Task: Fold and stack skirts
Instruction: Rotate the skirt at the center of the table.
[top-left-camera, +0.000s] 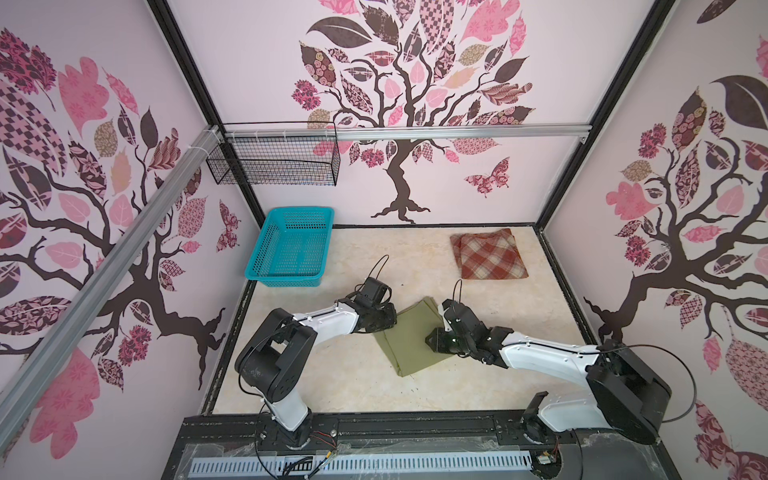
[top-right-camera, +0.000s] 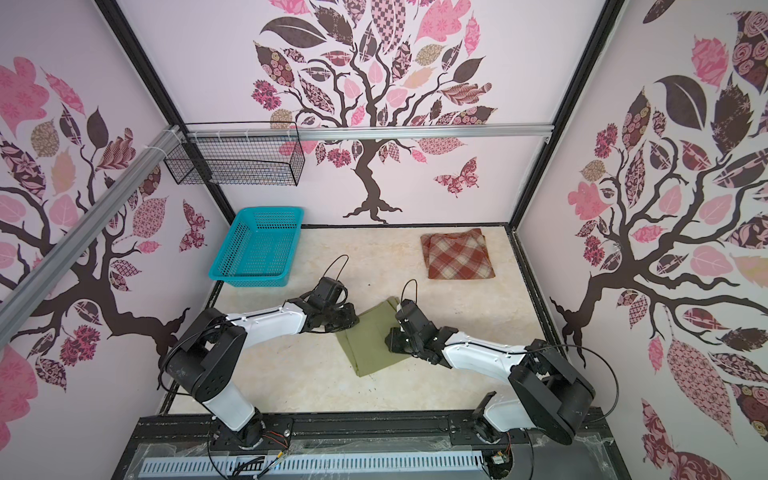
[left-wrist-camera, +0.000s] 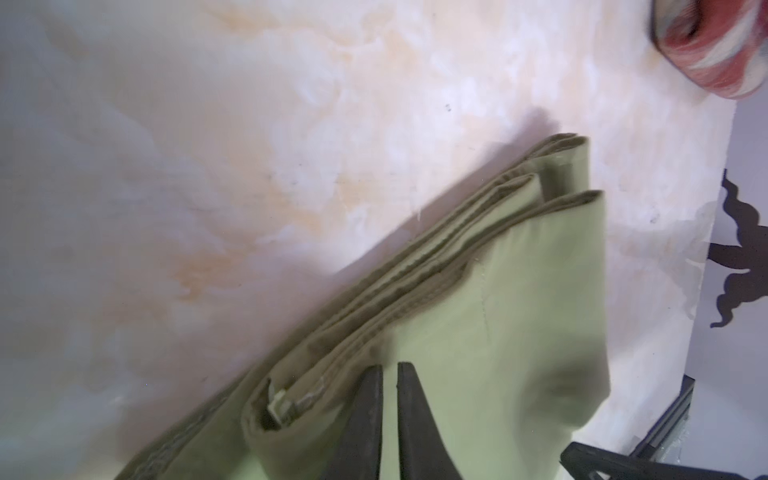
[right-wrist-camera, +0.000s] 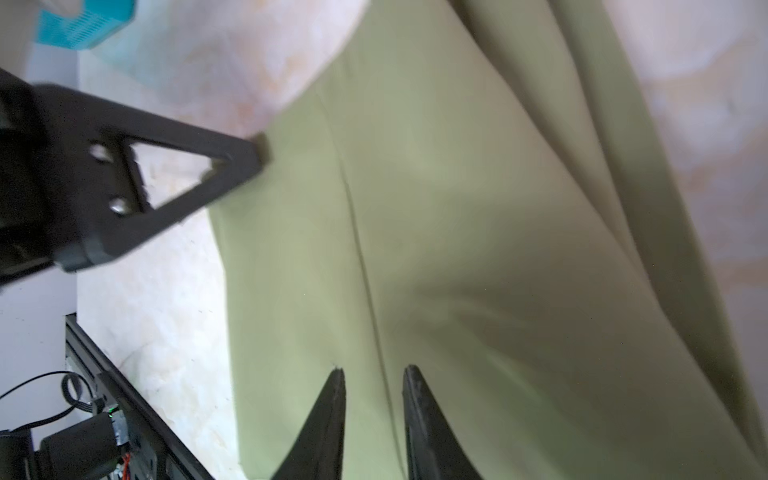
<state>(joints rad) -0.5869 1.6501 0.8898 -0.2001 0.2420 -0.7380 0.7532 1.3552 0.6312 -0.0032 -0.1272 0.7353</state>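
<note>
The olive-green skirt (top-left-camera: 409, 343) (top-right-camera: 370, 347) lies folded in the middle of the table, its stacked layers showing along one edge in the left wrist view (left-wrist-camera: 519, 311). My left gripper (top-left-camera: 392, 318) (left-wrist-camera: 390, 365) sits at the skirt's left edge, its jaws nearly shut above the cloth with only a sliver between them. My right gripper (top-left-camera: 430, 338) (right-wrist-camera: 372, 369) is over the skirt's right side, jaws apart, with a seam of the cloth (right-wrist-camera: 457, 208) running between them. The rust-red and cream plaid skirt (top-left-camera: 490, 255) (top-right-camera: 459, 255) lies folded at the back right.
A turquoise plastic basket (top-left-camera: 282, 279) (top-right-camera: 249, 280) stands at the back left of the marbled table (top-left-camera: 353, 386). A black wire basket (top-left-camera: 274, 162) hangs on the back wall rail. Patterned walls close in three sides, and a black rail runs along the front.
</note>
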